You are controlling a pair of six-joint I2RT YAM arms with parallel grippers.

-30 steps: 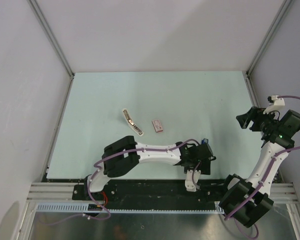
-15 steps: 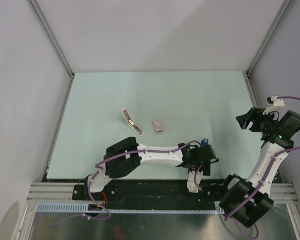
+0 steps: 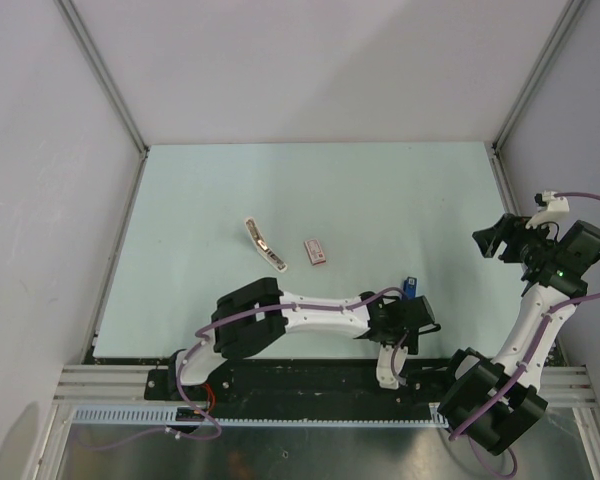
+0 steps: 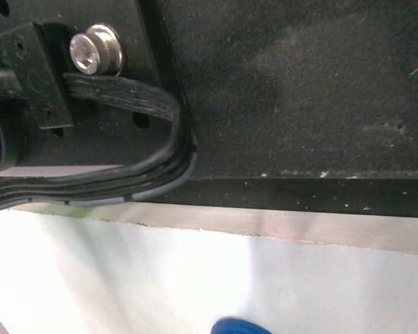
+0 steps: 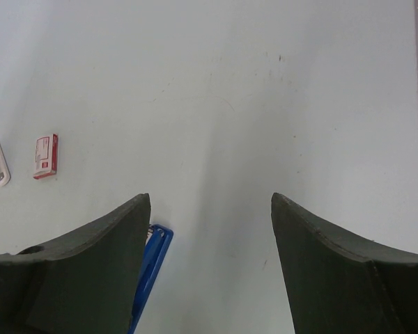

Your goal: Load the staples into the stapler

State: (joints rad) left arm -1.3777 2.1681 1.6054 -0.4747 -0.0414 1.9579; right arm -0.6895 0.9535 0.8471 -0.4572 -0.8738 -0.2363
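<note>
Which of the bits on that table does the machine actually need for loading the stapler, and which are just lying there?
For the job:
- blue stapler
- pink-and-white staple box

Apparently just lying about:
- white-and-grey piece, left of the box; I cannot tell what it is

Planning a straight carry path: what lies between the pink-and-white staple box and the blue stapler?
Nothing: only bare table separates the staple box and the stapler, shown in the right wrist view; the top view agrees.
</note>
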